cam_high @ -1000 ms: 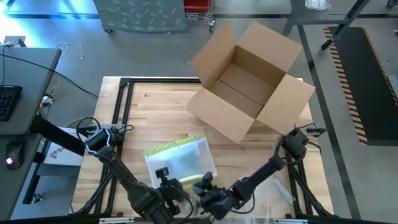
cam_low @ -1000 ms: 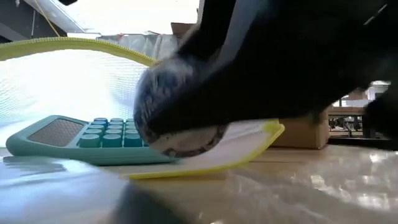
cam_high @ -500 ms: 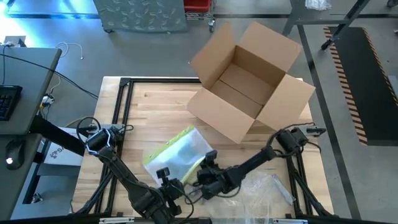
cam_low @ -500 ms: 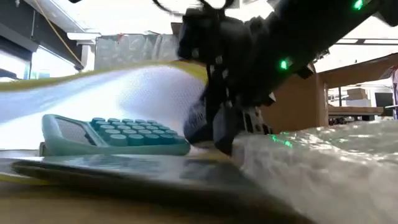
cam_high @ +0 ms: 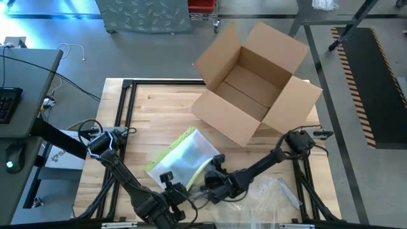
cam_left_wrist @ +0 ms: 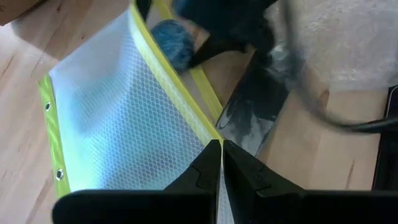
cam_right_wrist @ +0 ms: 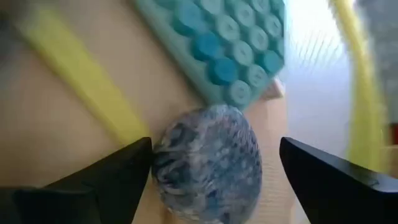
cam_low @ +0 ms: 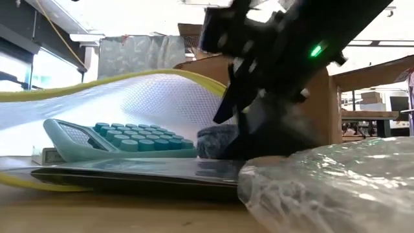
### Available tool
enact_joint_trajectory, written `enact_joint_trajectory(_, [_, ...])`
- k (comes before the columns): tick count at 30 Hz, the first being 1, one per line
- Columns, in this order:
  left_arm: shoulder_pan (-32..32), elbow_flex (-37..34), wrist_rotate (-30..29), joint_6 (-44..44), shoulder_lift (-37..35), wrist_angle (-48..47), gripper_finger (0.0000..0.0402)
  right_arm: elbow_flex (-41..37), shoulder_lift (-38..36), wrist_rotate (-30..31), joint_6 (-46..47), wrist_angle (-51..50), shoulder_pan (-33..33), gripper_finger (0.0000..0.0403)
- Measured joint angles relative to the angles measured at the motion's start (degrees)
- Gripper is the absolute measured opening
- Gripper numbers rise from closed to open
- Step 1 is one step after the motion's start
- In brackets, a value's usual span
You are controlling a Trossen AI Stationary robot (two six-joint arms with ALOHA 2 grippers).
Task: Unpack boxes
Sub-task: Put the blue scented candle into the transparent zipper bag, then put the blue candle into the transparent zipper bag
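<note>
Box (cam_high: 254, 86): plain brown. Pouch (cam_left_wrist: 118, 124): clear, honeycomb texture, yellow edging. Calculator (cam_low: 116, 139): teal keys. Ball (cam_right_wrist: 208, 162): mottled blue-grey, possibly speckled.

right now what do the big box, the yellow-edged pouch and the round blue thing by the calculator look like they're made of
The box looks like plain brown corrugated cardboard, matte, with open flaps. The pouch looks like soft translucent plastic with a honeycomb mesh pattern, yellow edging and small metal eyelets. The round blue thing has a mottled, fuzzy-looking surface, perhaps fabric or foam; hard to say. The calculator looks like smooth teal plastic.
</note>
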Motion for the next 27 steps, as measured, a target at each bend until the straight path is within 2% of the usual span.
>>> enact_joint_trajectory(6, [0.0, 0.0, -0.02, -0.16, 0.0, 0.13, 0.0, 0.02, -1.25, -0.35, 0.39, -0.98, 2.18, 0.0285])
enact_joint_trajectory(9, [0.0, 0.0, -0.04, -0.17, 0.0, 0.15, 0.0, 0.0, -1.25, -0.56, 4.26, -0.86, 3.03, 0.0261])
enact_joint_trajectory(13, [0.0, 0.0, -0.05, -1.09, 0.0, 0.16, 0.0, 0.0, -1.25, -5.24, 8.67, 0.23, 4.21, 0.0219])
enact_joint_trajectory(17, [-0.02, 0.0, -0.1, -1.11, 0.0, 0.17, 0.0, 0.12, -1.36, -13.45, 10.56, 2.61, 3.99, 0.0137])
enact_joint_trajectory(22, [-0.02, 0.0, -0.13, -1.15, 0.0, 0.18, 0.0, 0.02, -1.25, -20.12, 9.93, 2.63, 1.86, 0.0018])
enact_joint_trajectory(27, [-0.11, 0.0, -0.13, -1.14, 0.0, 0.2, 0.0, 0.02, -1.42, -20.94, 11.69, 2.11, 0.66, 0.0014])
